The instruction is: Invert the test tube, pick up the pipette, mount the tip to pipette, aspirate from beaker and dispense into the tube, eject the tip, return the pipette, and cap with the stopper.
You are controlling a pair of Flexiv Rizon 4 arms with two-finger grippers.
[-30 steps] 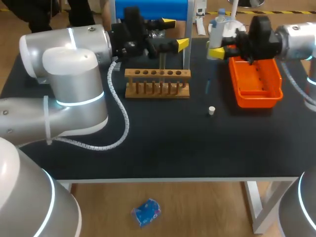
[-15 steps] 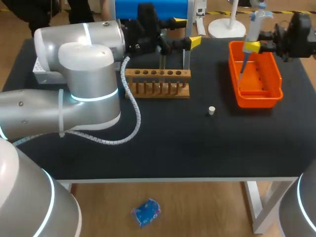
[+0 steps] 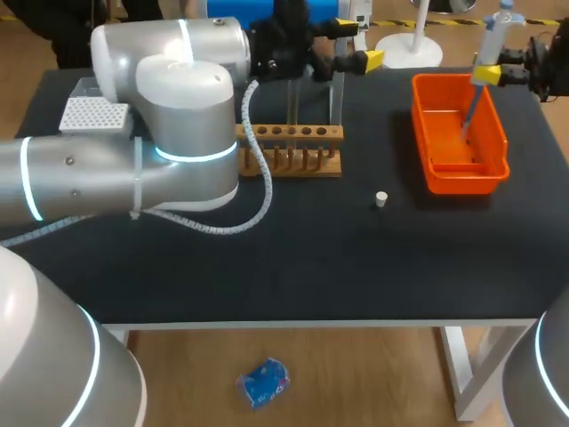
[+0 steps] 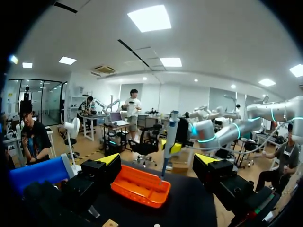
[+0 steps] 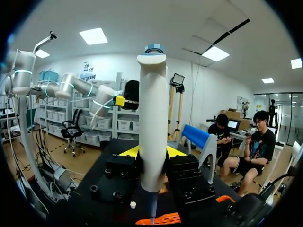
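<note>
1. In the head view, the right gripper (image 3: 492, 76) is squeezing the pipette (image 3: 494, 40) from two sides, so the pipette is sitting right between its yellow fingers. The pipette is standing almost straight up. Its thin bottom end is hanging over the far part of the orange tray (image 3: 462, 182). I cannot tell if it is touching the tray. The left gripper (image 3: 360, 44) is hovering past the tray's far end, off to the tray's left. Its fingers are spread apart and are holding nothing. The wooden rack (image 3: 284, 151) is sitting well to the left of the tray. The little white stopper (image 3: 380, 198) is lying on the black table (image 3: 311, 267), near the tray's near left corner.

2. In the left wrist view, the left gripper (image 4: 157, 159) is keeping its two yellow tips wide apart, with nothing between them. The orange tray (image 4: 132, 184) is lying ahead of it. The pipette (image 4: 169, 135) is standing above the tray and pointing down at it. The right gripper (image 4: 169, 146) is pinching it around the middle.

3. In the right wrist view, the pipette (image 5: 152, 118) is standing tall between the right gripper's (image 5: 152, 152) fingers, and both are pressing on it. Its thin end is pointing down at the orange tray (image 5: 163, 219), just under the gripper. The stopper (image 5: 133, 205) is lying beside the tray.
</note>
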